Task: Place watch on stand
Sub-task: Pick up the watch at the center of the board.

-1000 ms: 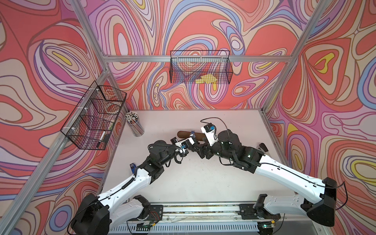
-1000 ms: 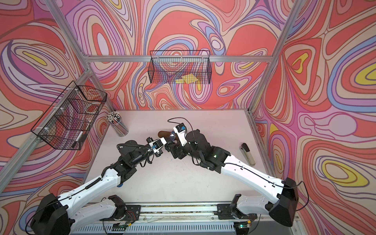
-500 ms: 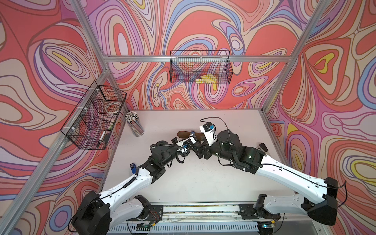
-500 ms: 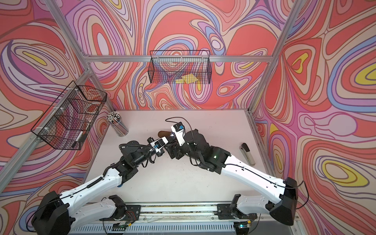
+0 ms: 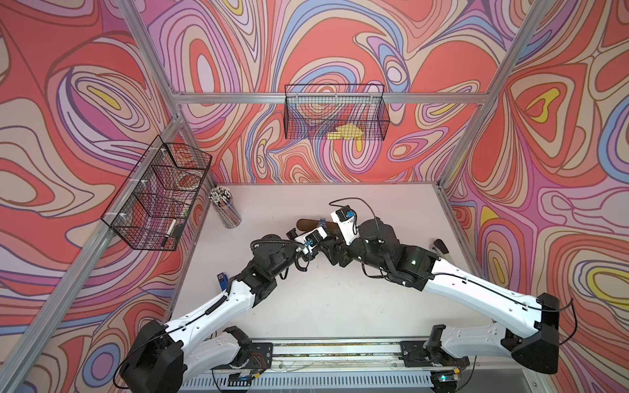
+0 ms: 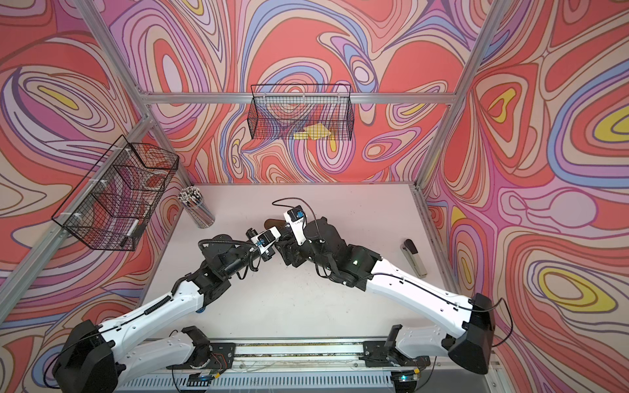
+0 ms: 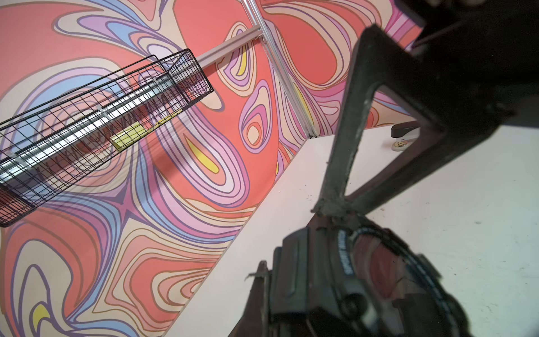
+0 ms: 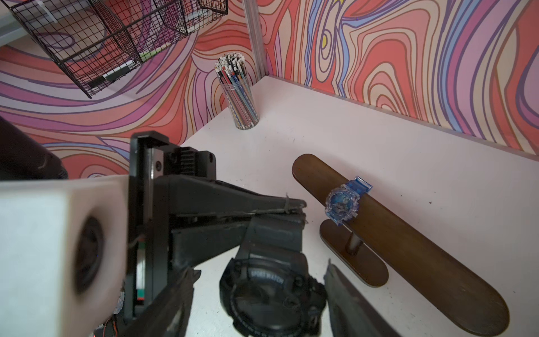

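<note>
A black sport watch (image 8: 271,291) hangs over the table by its strap, with my left gripper (image 8: 291,211) shut on that strap. My right gripper (image 8: 259,271) is open and its fingers (image 8: 344,291) stand on either side of the watch case, with a gap on at least one side. In the left wrist view the watch (image 7: 364,277) fills the lower part, beside one left finger (image 7: 258,294). The dark wooden stand (image 8: 408,251) rises just beyond, with a translucent blue watch (image 8: 344,204) wrapped around its bar. In both top views the stand (image 5: 306,224) (image 6: 272,223) shows behind the two wrists.
A clear cup of pencils (image 5: 226,211) stands at the back left corner. A stapler (image 6: 415,257) lies near the right wall. A small blue object (image 5: 222,279) sits by the left table edge. Wire baskets (image 5: 335,114) (image 5: 160,194) hang on the back and left walls.
The right wrist has edged slightly left toward the left gripper. The left arm has stayed almost still, with the watch strap held throughout.
</note>
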Controlling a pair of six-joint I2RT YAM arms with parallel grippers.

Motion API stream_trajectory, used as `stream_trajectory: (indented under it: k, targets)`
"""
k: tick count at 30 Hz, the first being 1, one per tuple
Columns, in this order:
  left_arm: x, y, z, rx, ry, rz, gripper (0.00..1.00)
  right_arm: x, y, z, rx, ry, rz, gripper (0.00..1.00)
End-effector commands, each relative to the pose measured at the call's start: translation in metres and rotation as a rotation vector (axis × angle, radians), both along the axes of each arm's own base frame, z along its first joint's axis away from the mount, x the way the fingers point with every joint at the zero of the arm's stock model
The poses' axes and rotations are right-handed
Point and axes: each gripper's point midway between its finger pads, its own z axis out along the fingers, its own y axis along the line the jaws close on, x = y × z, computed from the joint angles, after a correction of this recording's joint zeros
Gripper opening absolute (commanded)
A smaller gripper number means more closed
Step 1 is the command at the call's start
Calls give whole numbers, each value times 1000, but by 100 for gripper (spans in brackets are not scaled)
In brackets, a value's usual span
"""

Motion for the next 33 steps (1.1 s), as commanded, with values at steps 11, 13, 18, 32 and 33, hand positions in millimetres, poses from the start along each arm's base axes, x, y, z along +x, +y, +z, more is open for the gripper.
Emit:
stream_trajectory:
  k: [11,13,18,32,33]
  targets:
    - [-9,-4,38,-65,-21,-49,0,-5,2,-12,-38,23,27,52]
    - [-10,-4,36,-67,-14,-51,0,-4,2,-9,-39,18,26,50]
    - [-10,-3,35,-74,1,-47,0,-3,6,-18,-68,40,32,41]
    - [-10,7,43,-101,3,0,22,9,-10,-22,-110,56,-85,25]
    - [-10,9,45,-108,0,6,28,10,-12,-24,-125,60,-100,25]
